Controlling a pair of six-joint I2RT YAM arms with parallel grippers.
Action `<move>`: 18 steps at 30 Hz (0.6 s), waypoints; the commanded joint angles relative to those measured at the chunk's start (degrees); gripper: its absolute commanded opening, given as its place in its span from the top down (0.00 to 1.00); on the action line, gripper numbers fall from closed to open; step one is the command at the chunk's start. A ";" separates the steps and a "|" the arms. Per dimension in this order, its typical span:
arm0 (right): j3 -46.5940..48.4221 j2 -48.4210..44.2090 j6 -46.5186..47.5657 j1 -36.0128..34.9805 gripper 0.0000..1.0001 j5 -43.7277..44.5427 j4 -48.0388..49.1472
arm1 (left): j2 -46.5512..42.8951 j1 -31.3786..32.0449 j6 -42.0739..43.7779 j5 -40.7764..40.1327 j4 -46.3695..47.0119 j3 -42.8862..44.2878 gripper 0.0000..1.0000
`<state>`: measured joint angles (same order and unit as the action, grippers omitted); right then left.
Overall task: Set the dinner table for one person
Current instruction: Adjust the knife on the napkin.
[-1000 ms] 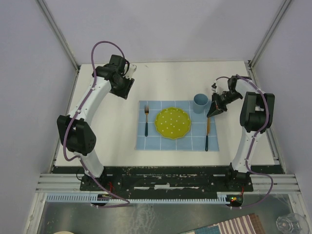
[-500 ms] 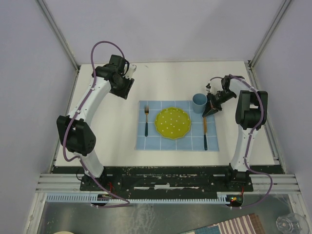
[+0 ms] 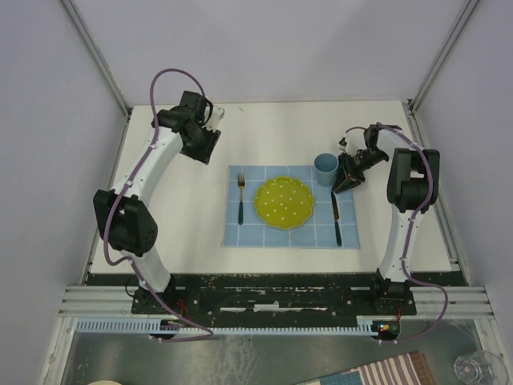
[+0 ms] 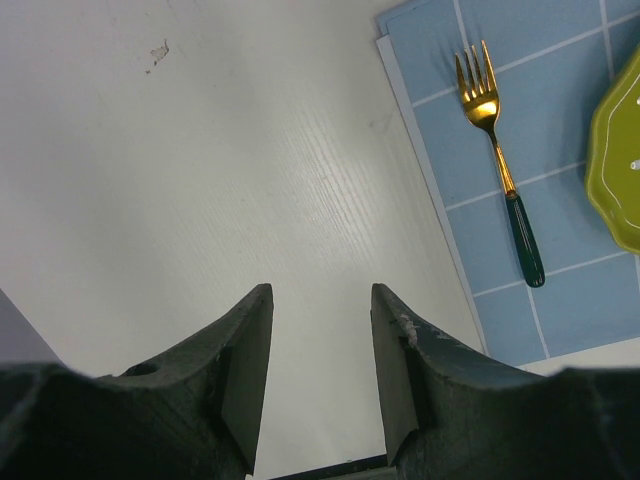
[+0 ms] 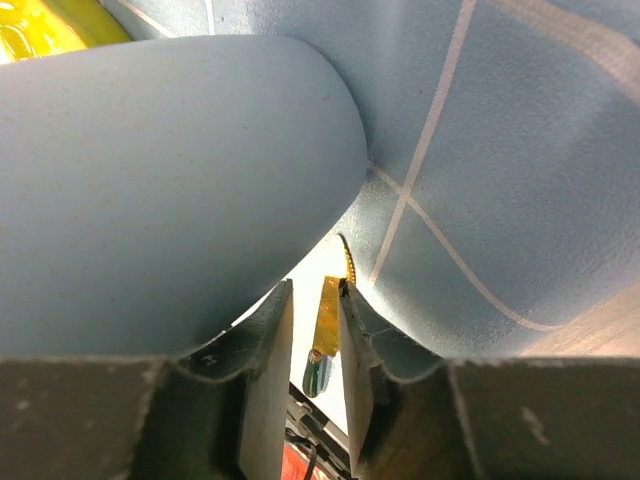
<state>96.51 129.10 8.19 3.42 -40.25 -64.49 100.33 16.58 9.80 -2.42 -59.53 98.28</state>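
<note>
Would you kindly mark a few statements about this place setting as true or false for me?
1. The fork lies on the blue cloth, left of the plate. True.
2. The cup stands on the plate. False: it stands by the cloth's far right corner, beside the plate.
3. The left hand holds the fork. False: its jaws stand apart over the bare dinner table, with nothing between them.
4. The knife lies right of the plate, handle toward the arms' bases. True.
</note>
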 commanded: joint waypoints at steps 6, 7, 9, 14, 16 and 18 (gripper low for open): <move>-0.73 -4.04 0.85 -0.08 0.63 1.84 0.37 | -2.25 -0.23 0.30 1.43 1.52 1.08 0.50; -0.95 -4.31 0.89 -0.04 0.63 2.04 0.39 | -2.25 -0.23 0.31 1.45 1.50 1.09 0.50; -1.29 -4.99 1.15 0.11 0.64 2.27 0.22 | -2.36 -0.21 0.31 1.49 1.51 0.88 0.50; -2.12 -7.39 1.96 1.76 0.64 2.28 -1.17 | -2.75 -0.23 0.20 1.71 1.50 0.56 0.50; -2.12 -8.29 2.74 2.44 0.63 2.28 -2.26 | -2.61 -0.19 0.18 1.71 1.45 0.61 0.50; -2.15 -9.11 4.02 2.96 0.63 2.35 -4.08 | -2.58 -0.19 0.20 1.71 1.52 0.77 0.50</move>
<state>94.45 125.14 9.41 4.95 -38.24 -65.23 100.33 16.58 9.80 -2.24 -59.53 98.28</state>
